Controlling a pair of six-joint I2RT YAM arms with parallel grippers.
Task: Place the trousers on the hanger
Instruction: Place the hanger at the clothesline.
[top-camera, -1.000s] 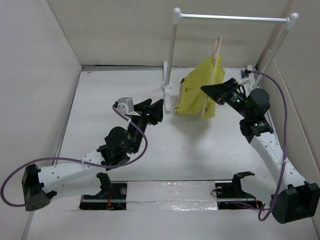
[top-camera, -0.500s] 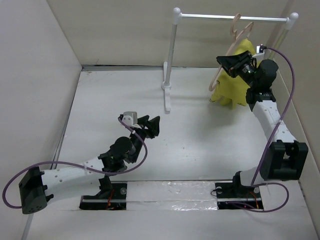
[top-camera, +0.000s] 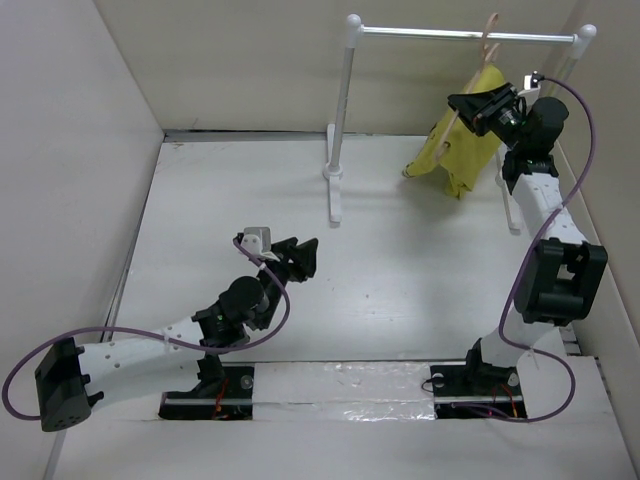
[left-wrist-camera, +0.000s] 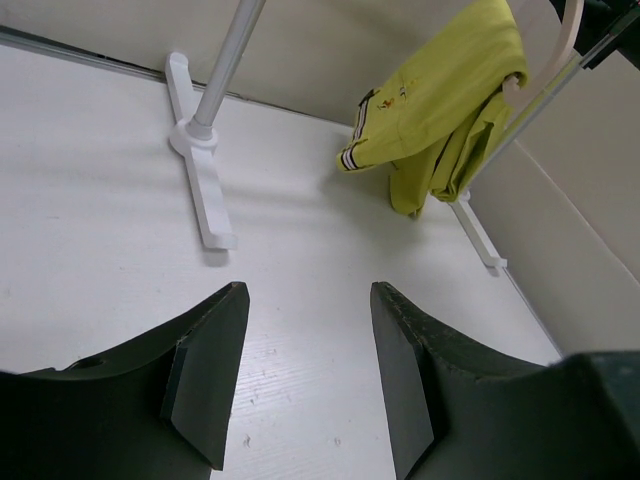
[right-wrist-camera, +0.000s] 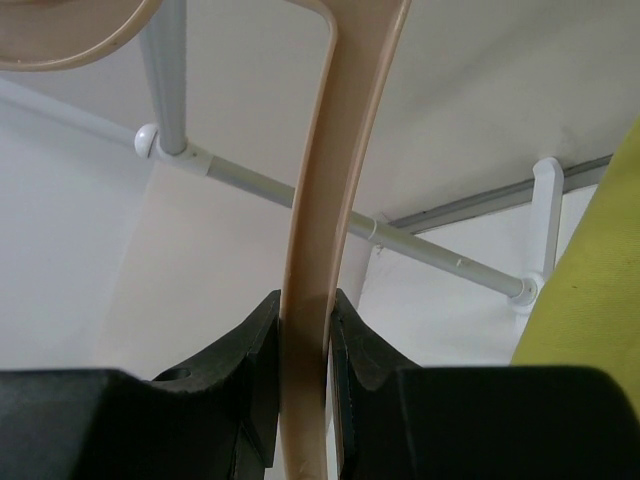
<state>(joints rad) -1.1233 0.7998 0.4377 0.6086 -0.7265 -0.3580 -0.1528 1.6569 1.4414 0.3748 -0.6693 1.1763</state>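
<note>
Lifted to the rail (top-camera: 440, 34), right tool (right-wrist-camera: 305, 340) pinches the hanger (right-wrist-camera: 335, 180) carrying the trousers (left-wrist-camera: 440, 110); left tool (left-wrist-camera: 305, 370) stands spread.

From high at the near edge, the top view looks down over the white table (top-camera: 400, 290). The low left wrist view faces the distant white metal rail rack (left-wrist-camera: 228, 65), shared with it. The right wrist view looks up, tight against the pale beige wooden hanger (right-wrist-camera: 320, 200)

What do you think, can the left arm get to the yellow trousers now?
Probably not. Nothing blocks it, but the left gripper sits open, low and far off, while the trousers hang high on the hanger, which the right gripper holds by the rack's right end.
</note>
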